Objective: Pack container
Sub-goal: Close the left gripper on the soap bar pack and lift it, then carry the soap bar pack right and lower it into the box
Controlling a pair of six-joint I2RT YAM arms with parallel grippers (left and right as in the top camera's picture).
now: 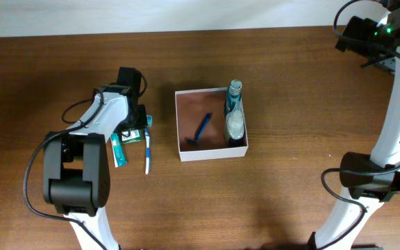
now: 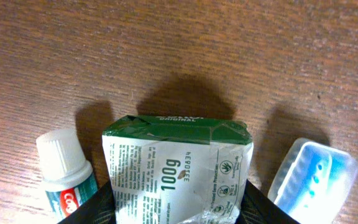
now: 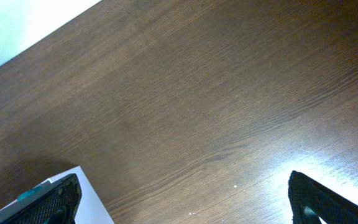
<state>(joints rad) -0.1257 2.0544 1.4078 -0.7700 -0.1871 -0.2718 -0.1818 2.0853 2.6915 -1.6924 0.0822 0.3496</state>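
The container (image 1: 212, 153) is a square white-walled box with a reddish-brown floor at the table's middle. In it lie a blue razor (image 1: 201, 130) and two bottles (image 1: 235, 111) along the right wall. To its left, my left gripper (image 1: 135, 123) points down at the table. In the left wrist view that gripper (image 2: 179, 210) is shut on a green-and-white soap packet (image 2: 173, 168), whose wrapper is creased between the fingers. My right gripper (image 3: 182, 193) hangs open over bare wood, nothing between its fingers, with the container's white corner (image 3: 92, 202) at its left finger.
A toothpaste tube (image 2: 67, 174) lies just left of the packet and a blue toothbrush with a clear cap (image 2: 312, 174) just right of it. Overhead, the toothpaste tube (image 1: 119, 151) and the toothbrush (image 1: 147, 149) lie left of the container.
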